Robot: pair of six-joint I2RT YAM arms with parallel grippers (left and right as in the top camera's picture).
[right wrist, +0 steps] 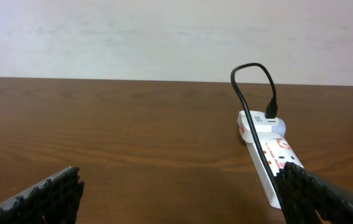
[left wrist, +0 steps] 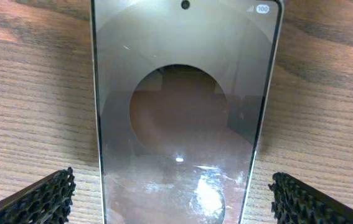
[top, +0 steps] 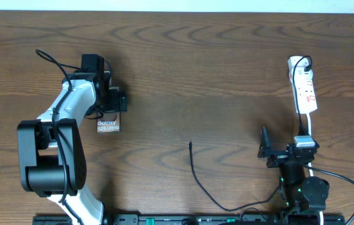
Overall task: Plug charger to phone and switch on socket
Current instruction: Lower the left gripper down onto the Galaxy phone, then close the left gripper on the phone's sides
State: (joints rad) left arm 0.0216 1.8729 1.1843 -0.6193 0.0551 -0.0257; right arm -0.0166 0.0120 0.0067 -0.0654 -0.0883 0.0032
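Note:
The phone [top: 108, 125] lies flat on the table, its "Galaxy" lettering showing below my left gripper [top: 110, 105]. In the left wrist view the phone [left wrist: 182, 93] fills the middle and my left gripper [left wrist: 173, 202] is open, one finger on each side of it with a gap, not touching. The charger cable [top: 199, 182] lies loose at centre, its plug tip [top: 190, 145] pointing away, far from the phone. The white socket [top: 303, 87] lies at the far right. My right gripper [top: 275, 154] is open and empty, short of the socket [right wrist: 266, 152].
A black cable [right wrist: 254, 93] is plugged into the socket's far end. The cable's other length runs along the front edge past the right arm base [top: 304, 194]. The left arm [top: 58, 144] stands over the table's left side.

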